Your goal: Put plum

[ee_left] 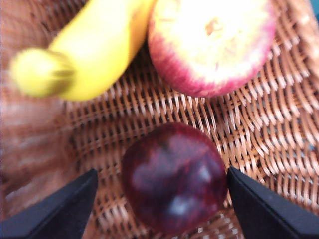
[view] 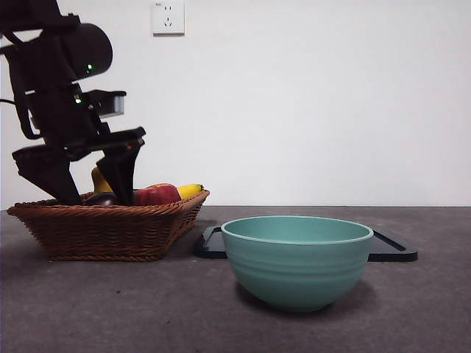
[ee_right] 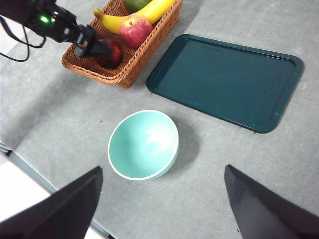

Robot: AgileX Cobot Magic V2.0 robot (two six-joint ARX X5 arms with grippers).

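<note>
— Where's the plum (ee_left: 174,178) against your left gripper (ee_left: 162,199)?

— I see it sitting on the basket (view: 110,228) weave right between my two jaws, which are spread wide, one on each side of it. Whether either jaw touches the skin, I can't tell. From the front camera the jaws reach down into the basket at about 9 o'clock of the table.

— What crowds it?

— The apple (ee_left: 212,45) lies near the plum and the banana (ee_left: 79,55) beside that, both clear of my jaws. The basket rim stands close on the outer side.

— Room to move?

— The bowl (ee_right: 143,144) stands alone at the centre, the dark tray (ee_right: 227,79) behind it towards 1 o'clock, bare table around both. My right gripper (ee_right: 159,209) hangs high off to the side, jaws apart, holding nothing.
</note>
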